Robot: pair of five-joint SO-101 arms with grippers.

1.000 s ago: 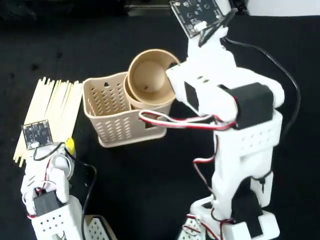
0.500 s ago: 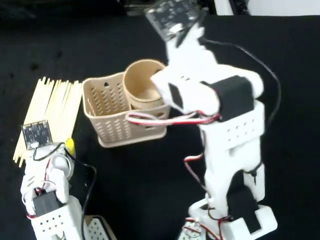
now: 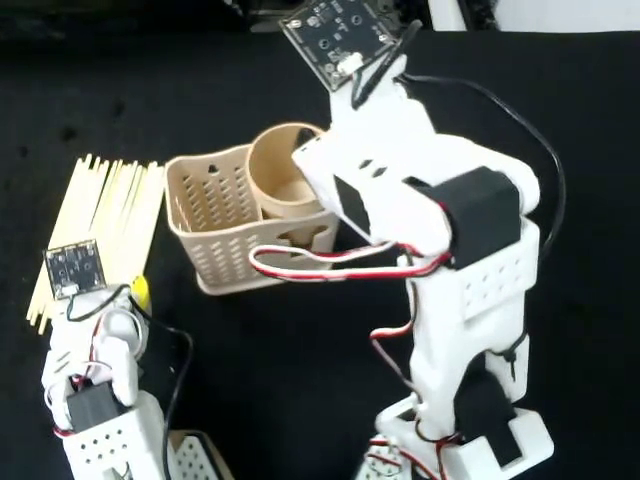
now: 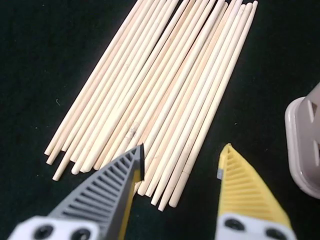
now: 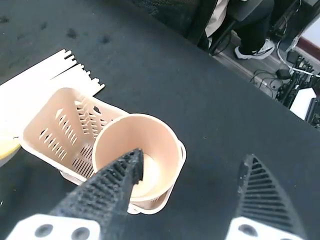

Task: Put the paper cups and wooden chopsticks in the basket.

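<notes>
**Cups down in basket**

Observed paper cups [image 3: 285,180] upright in right end of basket [image 3: 215,225], no longer tilted above it as a second ago. Found right claw [image 5: 193,154] released, spread wide over cups. Found left claw [image 4: 184,145] open, unmoved, over wooden chopsticks [image 4: 165,85] lying on counter [image 3: 150,90] left of basket.

A black tabletop [image 3: 250,380], with cables [image 5: 267,76] on the floor [image 5: 240,57] beyond.

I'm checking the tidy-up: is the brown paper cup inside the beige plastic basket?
Inside. The brown paper cup stands upright in one end of the beige slotted plastic basket, with the open right gripper above it.
</notes>
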